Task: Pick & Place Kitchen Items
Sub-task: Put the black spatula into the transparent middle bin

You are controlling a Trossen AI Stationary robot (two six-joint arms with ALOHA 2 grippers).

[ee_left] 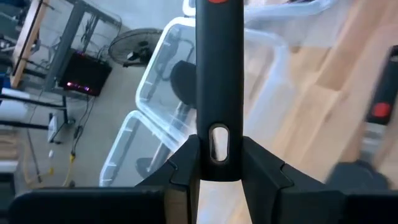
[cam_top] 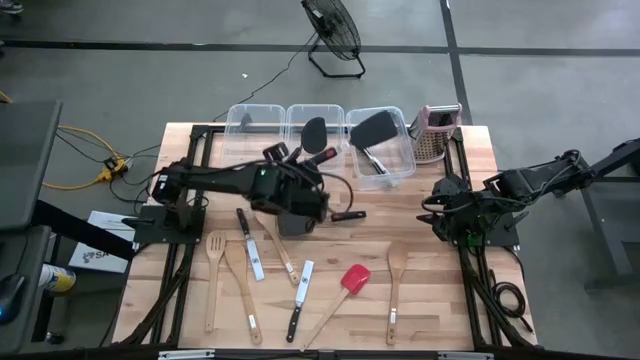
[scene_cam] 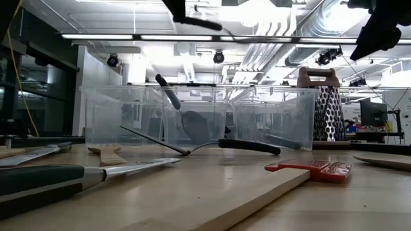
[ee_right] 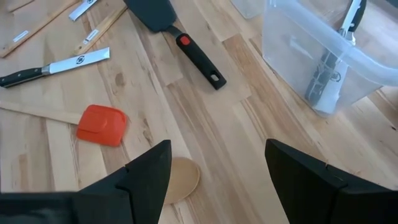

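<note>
Three clear bins (cam_top: 255, 122) and a metal grater (cam_top: 436, 133) line the table's far edge.

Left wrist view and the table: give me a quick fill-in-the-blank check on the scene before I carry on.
1. The left gripper is shut on a black ____.
2. The spatula lying on the table has a ____ head.
3. The right gripper hangs with its jaws ____.
4. The metal grater stands beside the ____ bins.

Missing words: handle; red; open; clear
</note>
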